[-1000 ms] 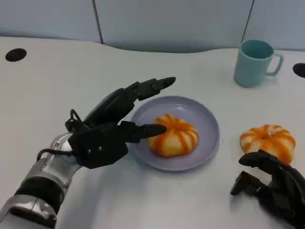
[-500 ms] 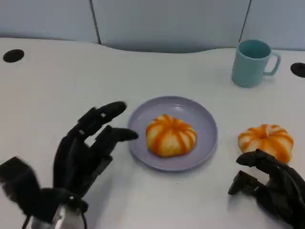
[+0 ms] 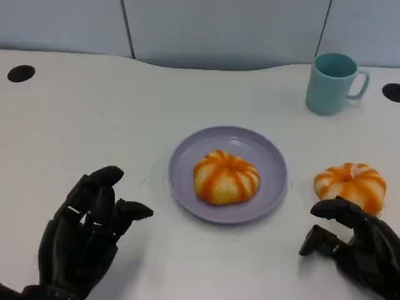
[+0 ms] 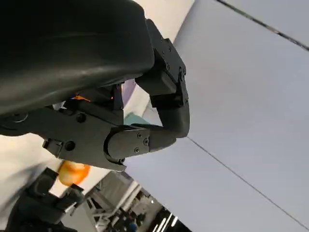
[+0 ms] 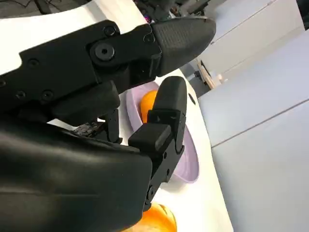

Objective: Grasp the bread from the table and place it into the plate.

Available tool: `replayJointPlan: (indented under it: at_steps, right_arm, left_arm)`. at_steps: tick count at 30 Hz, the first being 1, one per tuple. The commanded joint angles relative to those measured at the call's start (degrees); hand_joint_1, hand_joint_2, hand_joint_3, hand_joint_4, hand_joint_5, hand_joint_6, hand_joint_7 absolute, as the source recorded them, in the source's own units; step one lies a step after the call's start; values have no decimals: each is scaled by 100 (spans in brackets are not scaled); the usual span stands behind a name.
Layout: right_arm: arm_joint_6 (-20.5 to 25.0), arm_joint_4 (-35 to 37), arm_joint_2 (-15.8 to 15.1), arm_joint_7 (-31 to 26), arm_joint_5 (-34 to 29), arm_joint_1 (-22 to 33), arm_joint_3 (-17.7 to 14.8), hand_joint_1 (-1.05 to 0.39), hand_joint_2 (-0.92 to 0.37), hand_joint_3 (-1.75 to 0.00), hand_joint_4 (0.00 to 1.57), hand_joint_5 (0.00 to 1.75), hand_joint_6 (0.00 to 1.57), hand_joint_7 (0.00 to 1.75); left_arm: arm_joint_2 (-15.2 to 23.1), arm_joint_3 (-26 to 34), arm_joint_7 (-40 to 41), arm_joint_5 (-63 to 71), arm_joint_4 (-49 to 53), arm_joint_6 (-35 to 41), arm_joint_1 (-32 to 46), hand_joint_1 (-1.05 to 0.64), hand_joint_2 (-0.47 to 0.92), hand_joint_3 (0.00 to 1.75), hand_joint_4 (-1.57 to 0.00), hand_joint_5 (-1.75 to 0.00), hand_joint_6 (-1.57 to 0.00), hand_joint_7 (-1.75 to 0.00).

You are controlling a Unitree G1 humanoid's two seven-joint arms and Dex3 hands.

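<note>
bread (image 3: 225, 177) on plate (image 3: 271, 164) at table centre, second bread (image 3: 350, 184) right of plate, mug (image 3: 333, 82) behind

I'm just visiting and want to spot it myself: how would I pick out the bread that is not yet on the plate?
Start at the lilac plate in the middle of the white table; it already holds one orange-striped bread. Look to the plate's right, on the mug side: the second bread lies on the bare table, just beyond the right robot hand. Unlike its twin, it has no plate beneath it.
</note>
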Motion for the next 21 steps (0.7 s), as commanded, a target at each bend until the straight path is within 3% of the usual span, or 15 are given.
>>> replayJointPlan:
  at_steps: [1, 5, 15, 21]
  right_arm:
    - [78, -32, -93, -101, -79, 177, 23, -45, -92, -16, 63, 139, 69, 90]
    - [110, -77, -94, -132, -84, 194, 25, -44, -92, -16, 63, 140, 69, 92]
    - [76, -71, -126, -102, -93, 193, 23, -44, -92, -16, 64, 139, 68, 93]
    - [43, 139, -217, 10, -67, 71, -44, -45, -92, -18, 62, 139, 68, 90]
  left_arm:
    - [-129, 203, -140, 259, 396, -292, 10, -30, 83, 59, -66, -159, -61, -129]
    - [-195, 296, -252, 346, 562, -348, -50, -31, 90, 49, -65, -162, -61, -136]
    - [-199, 390, -366, 594, 782, -379, -162, -31, 92, 45, -65, -162, -61, -138]
    - [-59, 400, -399, 1337, 1620, -882, -448, -27, 86, 61, -66, -172, -61, -145]
